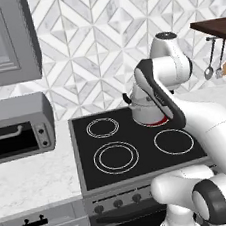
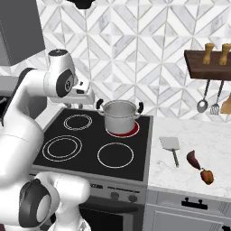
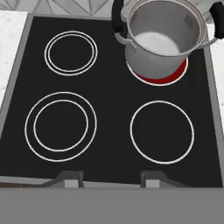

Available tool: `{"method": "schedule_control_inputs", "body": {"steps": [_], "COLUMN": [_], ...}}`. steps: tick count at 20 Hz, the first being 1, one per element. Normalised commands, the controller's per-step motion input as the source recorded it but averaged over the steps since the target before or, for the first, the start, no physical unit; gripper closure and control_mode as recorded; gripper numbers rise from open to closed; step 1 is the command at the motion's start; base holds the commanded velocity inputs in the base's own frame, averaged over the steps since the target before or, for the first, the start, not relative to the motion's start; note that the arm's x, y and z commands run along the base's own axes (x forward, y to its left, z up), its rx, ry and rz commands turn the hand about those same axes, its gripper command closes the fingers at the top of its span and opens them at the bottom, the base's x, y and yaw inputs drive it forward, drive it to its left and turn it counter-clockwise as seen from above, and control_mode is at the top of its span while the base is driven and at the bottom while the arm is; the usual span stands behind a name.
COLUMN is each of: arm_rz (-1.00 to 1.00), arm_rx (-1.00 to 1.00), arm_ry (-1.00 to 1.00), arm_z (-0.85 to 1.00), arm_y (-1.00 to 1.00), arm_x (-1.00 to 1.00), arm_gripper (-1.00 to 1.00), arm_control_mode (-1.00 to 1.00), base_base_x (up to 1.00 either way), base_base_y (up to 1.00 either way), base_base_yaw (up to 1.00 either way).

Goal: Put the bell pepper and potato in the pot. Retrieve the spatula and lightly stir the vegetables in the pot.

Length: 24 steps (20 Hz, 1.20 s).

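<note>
The pot [image 2: 120, 116] is stood upright on the red-glowing rear right burner [image 3: 175, 75] of the black stovetop [image 2: 90, 155], its mouth facing up and its two black handles lined along the back edge. Seen from the hand view, its inside appears bare. The bell pepper [image 2: 207, 176] is laid on the white counter [image 2: 198, 135] well right of the stove, close to the counter's front edge, its stem apparently pointing up and back. Beside it a dark purplish vegetable [image 2: 193, 159] is laid slantwise, and the spatula [image 2: 171, 147] is rested flat with its handle toward the front. The other three burners are left free. The gripper [image 3: 112, 180] is held above the stove; its fingertips are seen apart, clasping nothing. In the left base view the pot is largely hidden by the arm.
</note>
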Motion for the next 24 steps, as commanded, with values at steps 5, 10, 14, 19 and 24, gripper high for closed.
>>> {"method": "schedule_control_inputs", "body": {"steps": [5,10,14,19,24], "arm_rz": [0.00,0.00,0.00,0.00,0.00], "arm_rx": [0.00,0.00,0.00,0.00,0.00], "arm_ry": [-0.01,0.00,0.00,0.00,0.00], "arm_z": [0.00,0.00,0.00,0.00,0.00], "arm_y": [0.00,0.00,0.00,0.00,0.00], "arm_x": [-0.02,0.00,0.00,0.00,0.00], "arm_gripper": [-1.00,-1.00,-1.00,-1.00,-1.00], "arm_control_mode": [1.00,1.00,1.00,1.00,1.00], "base_base_x": [-0.05,0.00,0.39,0.97,0.83], "base_base_y": [-0.34,-0.86,-0.24,-0.08,-0.13], "base_base_yaw": [-0.05,-0.04,0.00,0.00,0.00]}}
